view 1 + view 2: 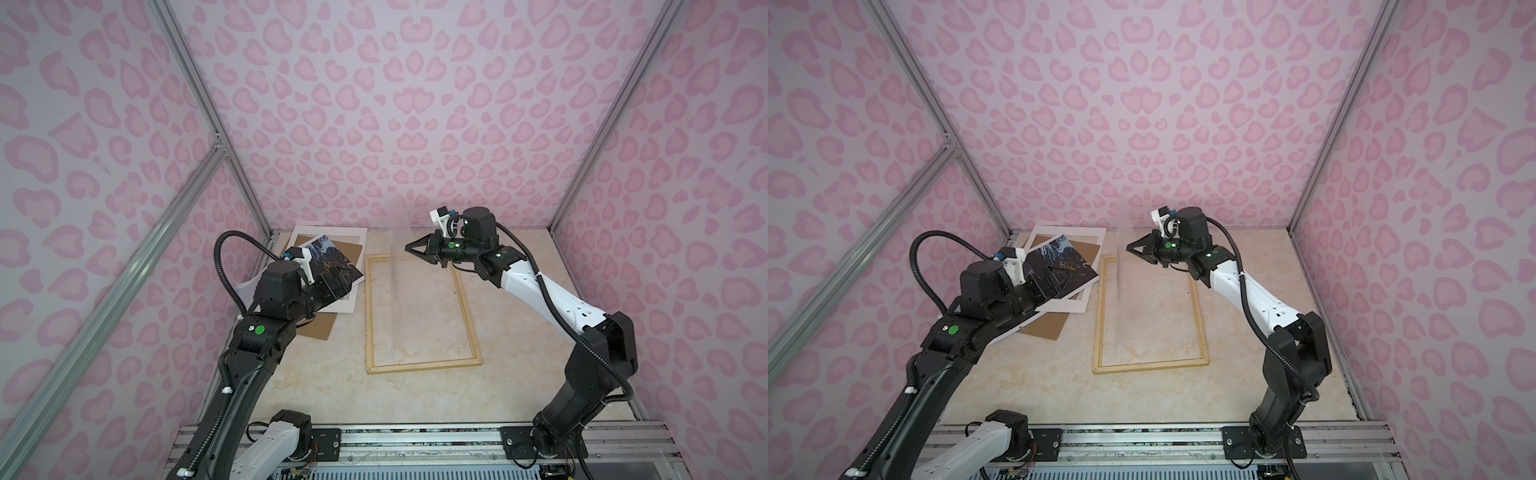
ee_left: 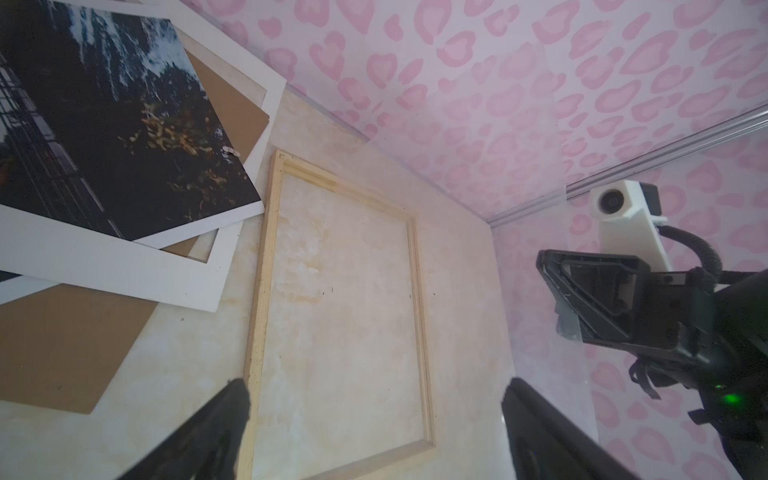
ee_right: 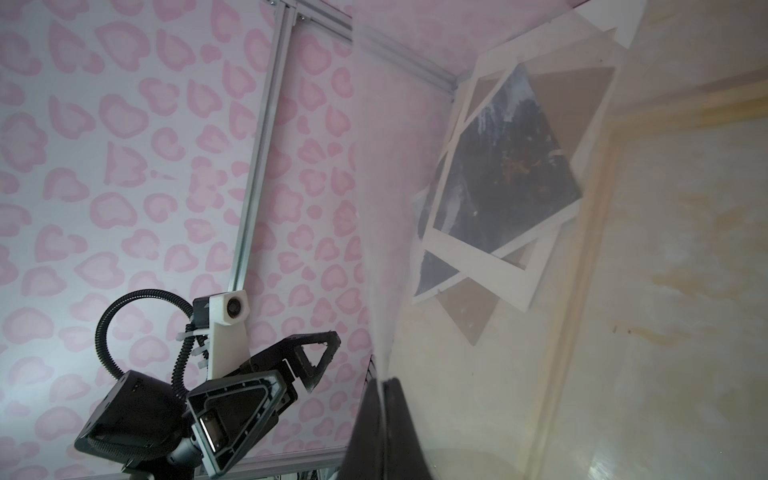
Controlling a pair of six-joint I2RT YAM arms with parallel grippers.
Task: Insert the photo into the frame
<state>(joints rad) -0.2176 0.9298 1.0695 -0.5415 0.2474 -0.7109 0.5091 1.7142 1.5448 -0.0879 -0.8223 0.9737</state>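
No lettering, label or number is legible, perhaps owing to blur.

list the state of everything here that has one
frame: flat on table, empty
photo: lying on mat board, outside frame
mat board: lying on backing board
backing board: on table, bottom
clear pane: raised, pinched by right tool
right tool: shut on clear pane
left tool: open, empty, above photo

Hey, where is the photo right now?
In both top views the photo lies at the far left, on top of the white mat, just left of the wooden frame.
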